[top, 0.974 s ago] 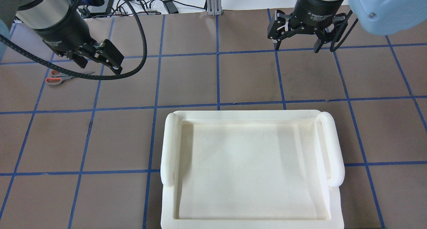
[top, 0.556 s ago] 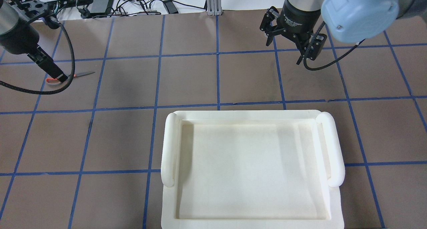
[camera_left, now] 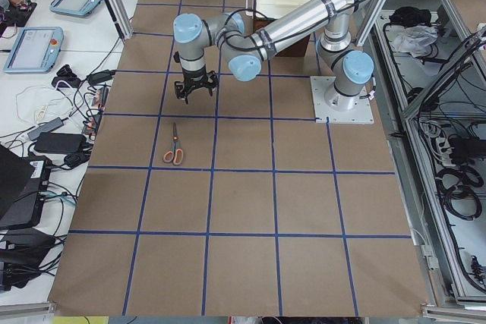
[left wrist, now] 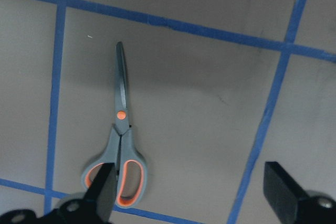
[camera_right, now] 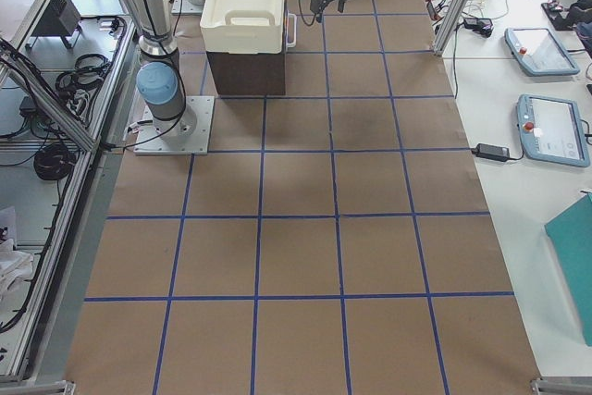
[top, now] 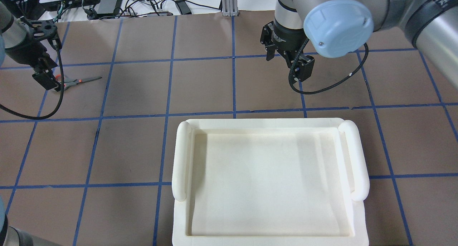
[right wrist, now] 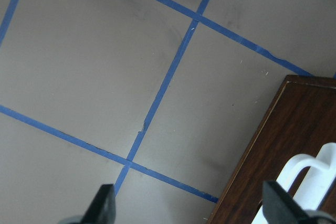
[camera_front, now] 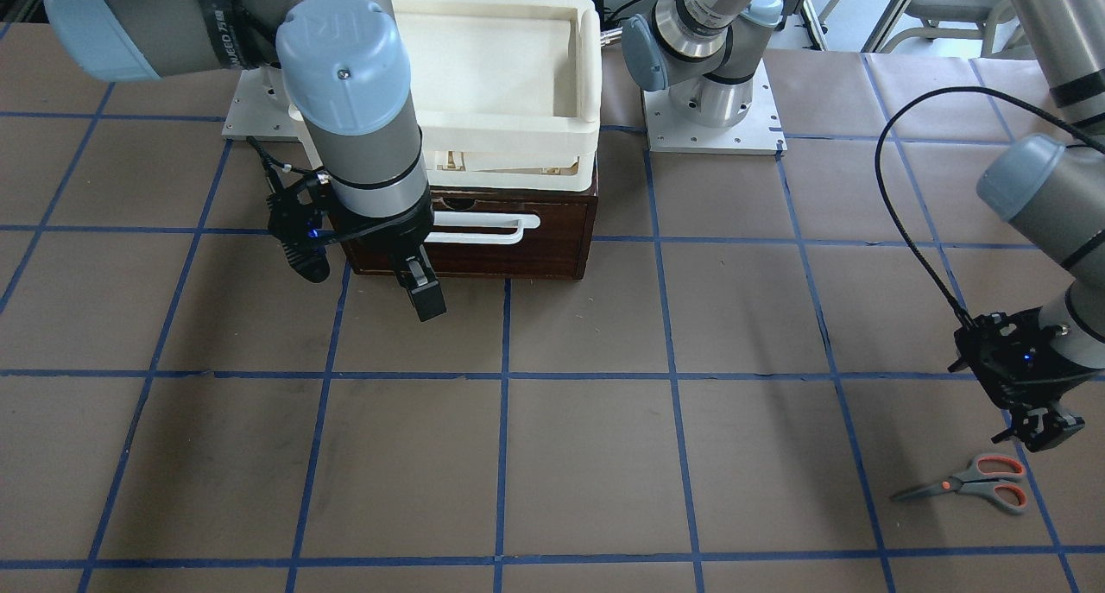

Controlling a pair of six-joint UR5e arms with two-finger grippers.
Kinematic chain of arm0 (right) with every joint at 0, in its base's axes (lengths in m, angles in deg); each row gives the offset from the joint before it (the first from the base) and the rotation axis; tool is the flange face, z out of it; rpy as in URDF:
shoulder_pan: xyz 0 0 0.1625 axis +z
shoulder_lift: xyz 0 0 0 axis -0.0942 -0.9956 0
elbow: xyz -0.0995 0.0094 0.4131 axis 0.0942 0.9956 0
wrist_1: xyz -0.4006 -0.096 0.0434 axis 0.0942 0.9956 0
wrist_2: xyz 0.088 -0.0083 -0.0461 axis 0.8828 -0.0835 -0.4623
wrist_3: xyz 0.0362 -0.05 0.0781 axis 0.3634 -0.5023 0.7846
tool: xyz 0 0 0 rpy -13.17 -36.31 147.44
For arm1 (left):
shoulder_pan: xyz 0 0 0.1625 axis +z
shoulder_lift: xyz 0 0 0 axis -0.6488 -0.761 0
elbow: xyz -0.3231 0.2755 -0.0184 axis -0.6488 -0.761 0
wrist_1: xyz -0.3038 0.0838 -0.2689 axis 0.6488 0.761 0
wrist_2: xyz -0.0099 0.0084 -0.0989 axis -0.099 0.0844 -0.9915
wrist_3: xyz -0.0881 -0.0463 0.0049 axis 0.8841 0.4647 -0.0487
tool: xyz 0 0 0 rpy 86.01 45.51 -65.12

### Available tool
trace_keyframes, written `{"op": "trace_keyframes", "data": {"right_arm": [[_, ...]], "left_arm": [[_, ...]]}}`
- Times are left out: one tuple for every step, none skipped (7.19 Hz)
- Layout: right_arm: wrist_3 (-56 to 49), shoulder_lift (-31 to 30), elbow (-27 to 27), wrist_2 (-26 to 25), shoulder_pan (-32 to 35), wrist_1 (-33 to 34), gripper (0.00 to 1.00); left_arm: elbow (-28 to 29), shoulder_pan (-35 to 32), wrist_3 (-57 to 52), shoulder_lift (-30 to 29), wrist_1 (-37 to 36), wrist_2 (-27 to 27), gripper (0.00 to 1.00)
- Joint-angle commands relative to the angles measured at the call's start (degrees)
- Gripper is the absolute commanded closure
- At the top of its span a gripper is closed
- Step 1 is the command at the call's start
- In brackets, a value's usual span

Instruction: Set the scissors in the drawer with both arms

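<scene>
The scissors lie flat and closed on the brown table at my far left; they also show in the overhead view and in the left wrist view. My left gripper is open and empty, well above the table over the handle end. The drawer is closed, with its white bar handle on the dark brown front. My right gripper is open and empty in front of the drawer's corner, near the handle's end.
A cream-white plastic tray sits on top of the drawer cabinet and fills the near middle of the overhead view. Blue tape lines grid the table. Cables and boxes lie beyond the far edge.
My left gripper has swung left and come down above the scissors' handles. My right gripper has moved left and nearer to the drawer front, turning as it went.
</scene>
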Motion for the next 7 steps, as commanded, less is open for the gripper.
{"op": "trace_keyframes", "data": {"right_arm": [[10.74,2.97,0.03,0.02,3.02,0.14,0.00],[14.18,4.37,0.03,0.02,3.91,0.05,0.00],[17.26,4.91,0.03,0.28,4.00,-0.21,0.00],[19.64,5.18,-0.06,0.80,4.09,-1.00,0.00],[20.97,5.79,-0.06,0.81,4.18,-1.53,0.00],[23.24,6.49,-0.06,0.90,4.18,-2.58,0.00],[24.66,6.76,-0.06,0.90,4.18,-3.37,0.00]], "left_arm": [[3.77,1.32,-12.39,-7.37,-3.43,-2.60,0.00],[5.53,2.10,-13.66,-9.75,-3.34,-3.41,0.00],[7.03,3.24,-16.02,-11.78,-3.26,-5.07,0.00],[7.65,3.60,-17.61,-13.54,-3.34,-6.30,0.00],[7.66,3.61,-16.67,-13.82,-3.34,-5.88,0.00],[7.57,3.61,-16.58,-13.91,-3.34,-5.79,0.00],[7.05,3.61,-16.49,-14.43,-3.43,-5.79,0.00]]}}
